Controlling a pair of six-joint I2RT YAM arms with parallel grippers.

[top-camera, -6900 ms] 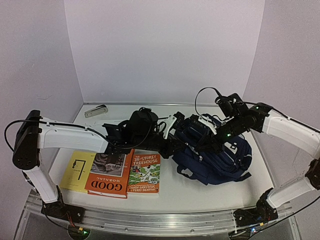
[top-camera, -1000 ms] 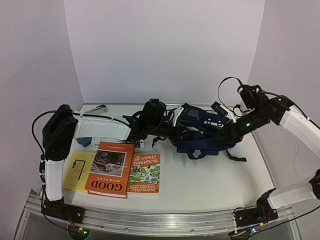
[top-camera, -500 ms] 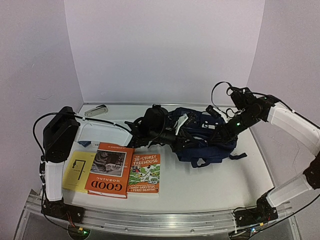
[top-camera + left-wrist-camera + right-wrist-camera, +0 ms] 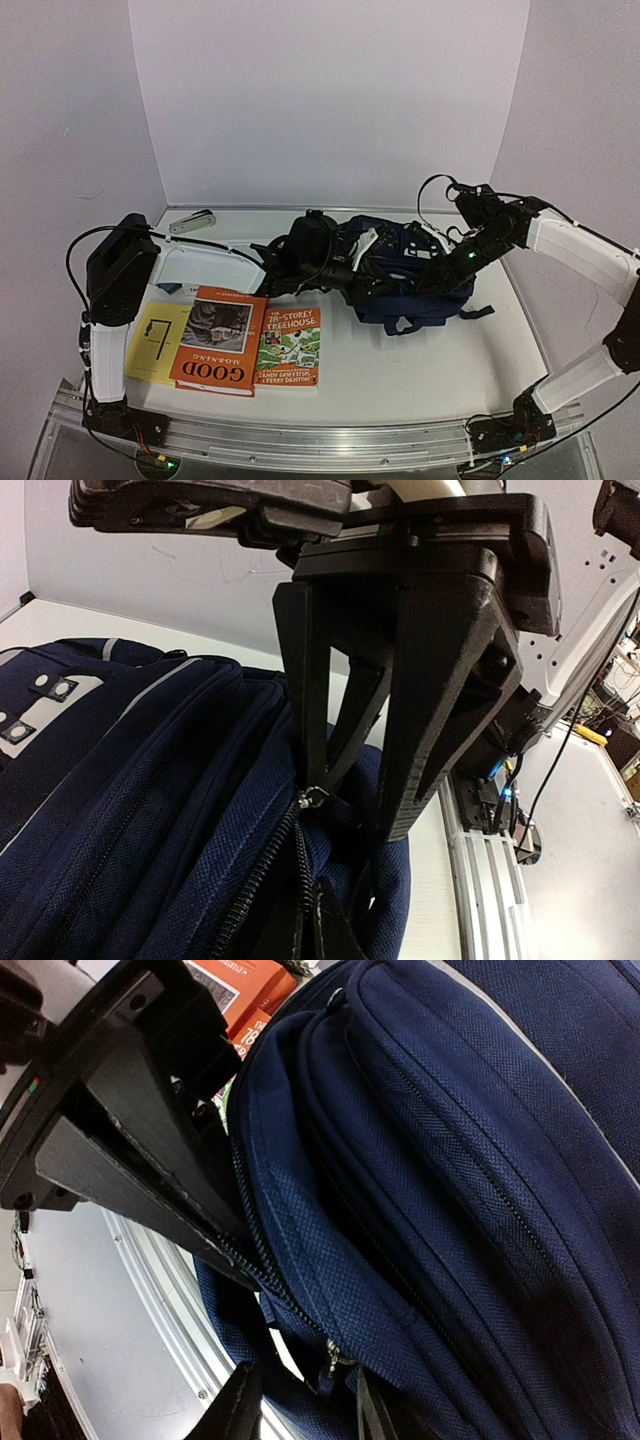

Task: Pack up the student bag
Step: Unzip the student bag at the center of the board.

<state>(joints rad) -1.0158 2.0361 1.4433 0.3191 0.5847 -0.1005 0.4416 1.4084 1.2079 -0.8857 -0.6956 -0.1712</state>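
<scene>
Dark navy backpack (image 4: 425,300), lying on its side on the tabletop (image 4: 400,375), directly between my 2 claws. My left claw (image 4: 348,278) is closed. Its 2 black fingers (image 4: 303,680) angle down onto the end of the backpack nearest it, tips at the zip (image 4: 285,860). Whether anything is pinched between them I cannot tell.

My right claw (image 4: 437,272) meets the backpack from the opposite side, facing the left claw. Its jaws stand partly apart. In the right wrist view a small metal zip pull (image 4: 330,1360) hangs between the 2 black fingertips (image 4: 240,1410), and as far as I can see it touches neither. Several parallel zip seams run along the fabric from this claw toward the left claw's fingers.

3 books lie flat in a row on the tabletop, to the near-left of my left claw and apart from the backpack:
- a yellow book (image 4: 155,340)
- an orange book (image 4: 215,345) marked GOOD
- a Treehouse paperback (image 4: 288,347)

A small grey object (image 4: 192,221) lies to the far-left of the same claw, by the back wall.
</scene>
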